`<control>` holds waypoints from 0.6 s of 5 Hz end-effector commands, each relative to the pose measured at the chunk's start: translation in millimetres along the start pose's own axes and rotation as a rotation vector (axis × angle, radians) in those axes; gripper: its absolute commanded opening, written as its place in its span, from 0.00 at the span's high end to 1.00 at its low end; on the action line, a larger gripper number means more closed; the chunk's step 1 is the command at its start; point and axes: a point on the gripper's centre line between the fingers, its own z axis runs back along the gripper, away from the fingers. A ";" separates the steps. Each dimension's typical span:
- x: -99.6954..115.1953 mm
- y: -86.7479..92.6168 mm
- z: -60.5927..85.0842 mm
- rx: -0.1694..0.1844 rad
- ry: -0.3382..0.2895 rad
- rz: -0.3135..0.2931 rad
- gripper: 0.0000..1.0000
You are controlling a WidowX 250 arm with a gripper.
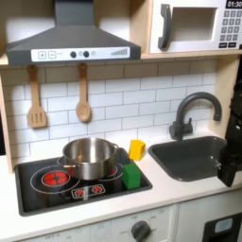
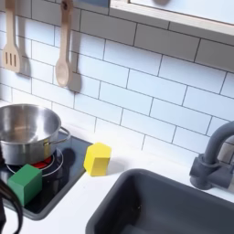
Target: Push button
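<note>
At the hob's [image 1: 28, 194] front edge, in the first exterior view, sat a small red panel that I took for the button [image 1: 88, 190]. It was too small to make out single keys, and its long side ran along that edge. The choice was a judgement: the dials [image 1: 71, 54] on the hood and the keypad [image 1: 231, 26] on the microwave could equally have been meant. Just behind the button stood the steel pot [image 1: 88, 156] on the burner. A green block [image 1: 131, 175] sat at the hob's right front corner, and a yellow block [image 1: 137, 148] lay on the counter behind it, just off the hob. Farther out lay the sink [image 1: 189, 156] with its dark tap [image 1: 194, 109]. A dark shape over the sink's right rim, cut by the frame, appeared to be the gripper [image 1: 231, 159]; whether its jaws were spread or closed I could not tell. From there the button lay well apart, toward the first exterior view's left and farther from the counter's front. The straight path would likely cross the sink and pass the green block, which looked easy to knock.
</note>
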 end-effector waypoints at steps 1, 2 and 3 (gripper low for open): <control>-0.2 0.0 -0.4 0.000 0.002 0.000 0.00; 9.7 6.3 -0.8 0.013 -0.021 0.022 0.00; 17.3 9.5 -3.2 0.011 -0.026 0.028 0.00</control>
